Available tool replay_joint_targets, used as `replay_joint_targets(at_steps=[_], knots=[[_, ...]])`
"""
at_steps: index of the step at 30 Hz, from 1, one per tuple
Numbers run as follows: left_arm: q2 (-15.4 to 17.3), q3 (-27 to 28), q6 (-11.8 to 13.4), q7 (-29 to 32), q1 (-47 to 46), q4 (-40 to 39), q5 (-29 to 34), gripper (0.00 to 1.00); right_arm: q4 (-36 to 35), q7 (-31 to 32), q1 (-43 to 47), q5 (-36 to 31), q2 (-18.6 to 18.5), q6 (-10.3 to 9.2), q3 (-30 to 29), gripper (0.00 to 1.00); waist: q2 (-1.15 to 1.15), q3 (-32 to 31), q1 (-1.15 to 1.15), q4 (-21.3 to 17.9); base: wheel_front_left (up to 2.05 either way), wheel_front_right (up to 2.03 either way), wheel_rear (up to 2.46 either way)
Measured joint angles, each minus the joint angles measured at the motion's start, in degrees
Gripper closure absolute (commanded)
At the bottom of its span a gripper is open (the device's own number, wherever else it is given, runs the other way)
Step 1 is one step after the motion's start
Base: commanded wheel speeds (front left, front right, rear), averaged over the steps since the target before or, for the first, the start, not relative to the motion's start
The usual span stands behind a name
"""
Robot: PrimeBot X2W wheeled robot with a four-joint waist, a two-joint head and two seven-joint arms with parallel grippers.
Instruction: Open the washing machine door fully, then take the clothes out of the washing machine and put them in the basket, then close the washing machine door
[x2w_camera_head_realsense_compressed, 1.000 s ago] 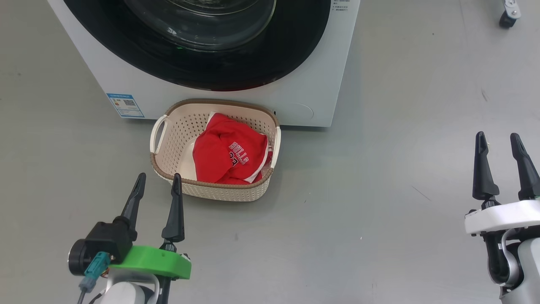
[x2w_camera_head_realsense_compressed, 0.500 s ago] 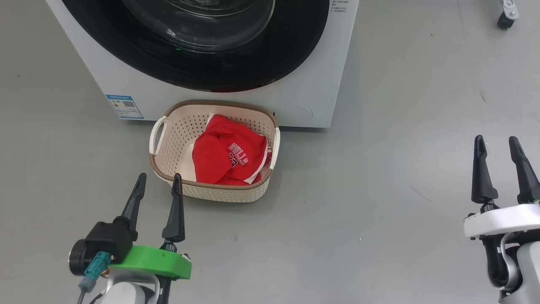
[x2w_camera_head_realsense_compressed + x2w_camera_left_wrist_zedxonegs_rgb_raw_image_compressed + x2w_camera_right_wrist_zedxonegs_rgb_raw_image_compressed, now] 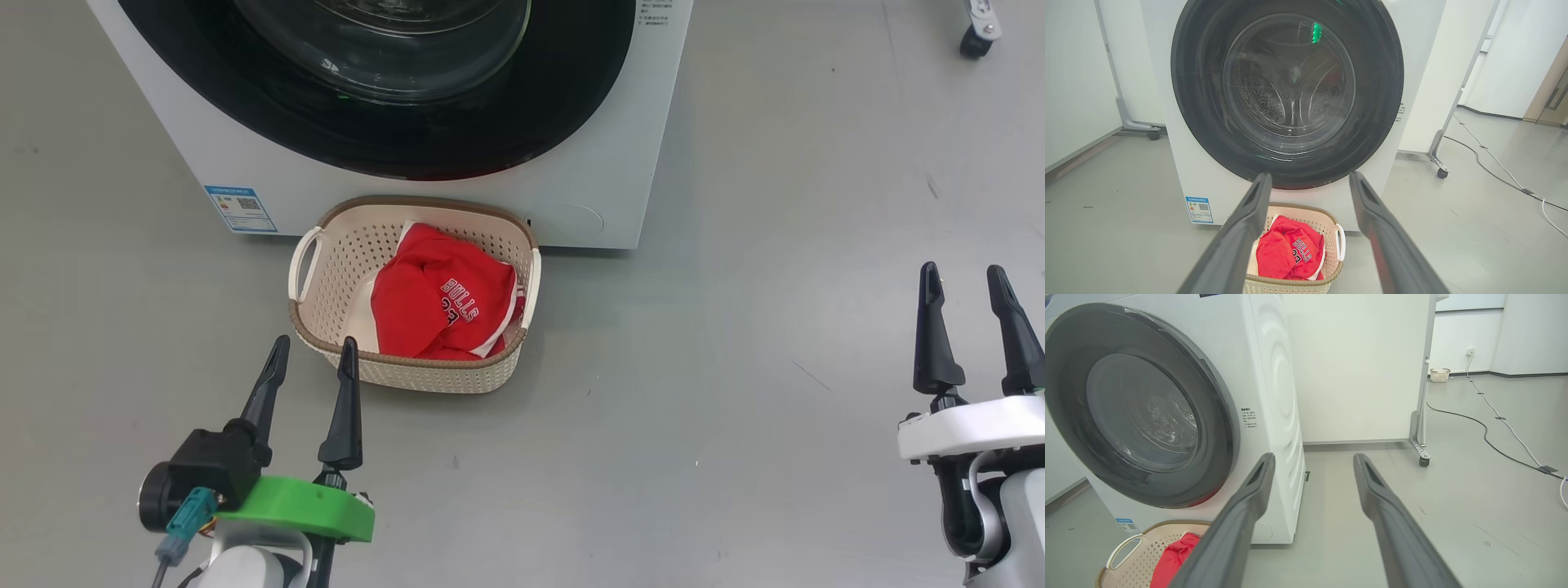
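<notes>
The white washing machine (image 3: pixel 220 175) (image 3: pixel 1425 49) (image 3: pixel 1274 384) stands at the top of the head view. Its round black-rimmed door (image 3: pixel 392 147) (image 3: pixel 1286 94) (image 3: pixel 1143 416) sits flush against the front, shut. On the floor just before it is the cream basket (image 3: pixel 326 269) (image 3: pixel 1294 286) (image 3: pixel 1126 555), holding the red clothes (image 3: pixel 433 298) (image 3: pixel 1290 253) (image 3: pixel 1173 559) printed "BULLS". My left gripper (image 3: pixel 315 351) (image 3: pixel 1309 179) is open and empty, just short of the basket's near left corner. Far out to the right, my right gripper (image 3: pixel 963 278) (image 3: pixel 1312 459) is open and empty above bare floor.
Grey floor surrounds the washer. White panels on castor feet (image 3: pixel 1439 171) (image 3: pixel 1423 459) stand behind and beside it. Cables (image 3: pixel 1502 171) (image 3: pixel 1494 441) run across the floor at the right. A second small basket (image 3: pixel 1439 375) sits far back by the wall.
The whole head view has shifted slightly, so the washer and basket sit a bit lower and leftward. Both grippers stay open and nearly still.
</notes>
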Motion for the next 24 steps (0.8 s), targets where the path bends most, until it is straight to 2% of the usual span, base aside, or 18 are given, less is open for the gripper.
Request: replay_joint_targets(at_steps=[6,7,14,24], knots=[[0.0,0.0,0.0,0.0,0.0,0.0,-0.3,0.00,0.0,0.0,0.2,-0.4,0.4,0.19,-0.3,0.00,0.00,-0.2,0.00,0.0,0.00,0.00,0.00],[0.0,0.0,-0.1,0.0,0.0,0.0,-0.4,1.00,0.0,0.0,0.2,-0.4,0.4,0.20,-0.4,1.00,0.00,-0.2,0.00,0.0,0.00,0.00,0.00],[-0.4,-0.8,-0.1,0.0,1.7,3.5,-0.4,1.00,3.6,0.1,2.4,-0.3,3.4,0.16,0.4,1.00,0.00,-0.2,0.00,0.0,0.00,0.00,0.00],[-0.4,-0.7,-0.1,0.1,2.5,3.0,-5.0,1.00,4.1,1.6,2.5,4.3,3.8,0.19,-0.3,1.00,0.00,-0.7,0.00,-0.2,0.00,0.00,0.00]])
